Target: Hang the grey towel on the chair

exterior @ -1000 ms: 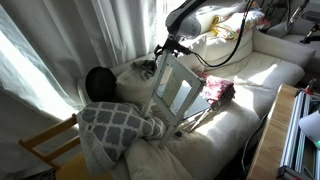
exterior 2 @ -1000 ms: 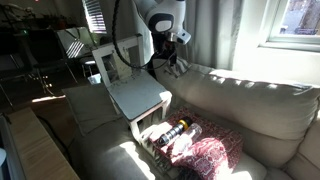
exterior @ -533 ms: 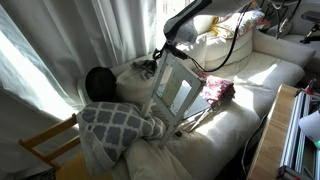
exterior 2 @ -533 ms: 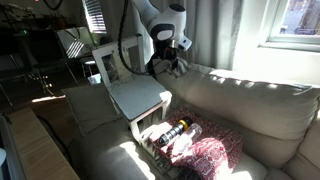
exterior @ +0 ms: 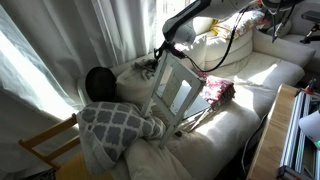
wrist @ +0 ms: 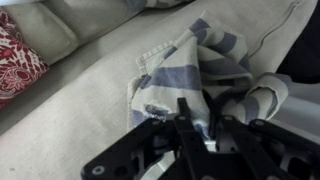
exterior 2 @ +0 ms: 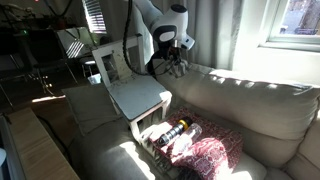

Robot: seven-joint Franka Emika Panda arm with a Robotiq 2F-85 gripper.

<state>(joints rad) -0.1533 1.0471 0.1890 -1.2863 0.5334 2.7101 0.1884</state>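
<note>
The grey striped towel (wrist: 190, 70) is lying crumpled on the cream sofa (wrist: 80, 110), on the top of the backrest in an exterior view (exterior: 148, 66). The gripper (wrist: 201, 124) is sitting directly over the towel, its fingers (wrist: 183, 115) pinching a bunched fold. The white chair (exterior: 175, 90) is standing upright on the seat cushions just beside the towel. A red patterned cushion (wrist: 15, 55) is resting well apart from it.

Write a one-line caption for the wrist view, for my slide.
Wrist view: the gripper sits over a crumpled grey-striped towel on the beige sofa, a red cushion at left.
</note>
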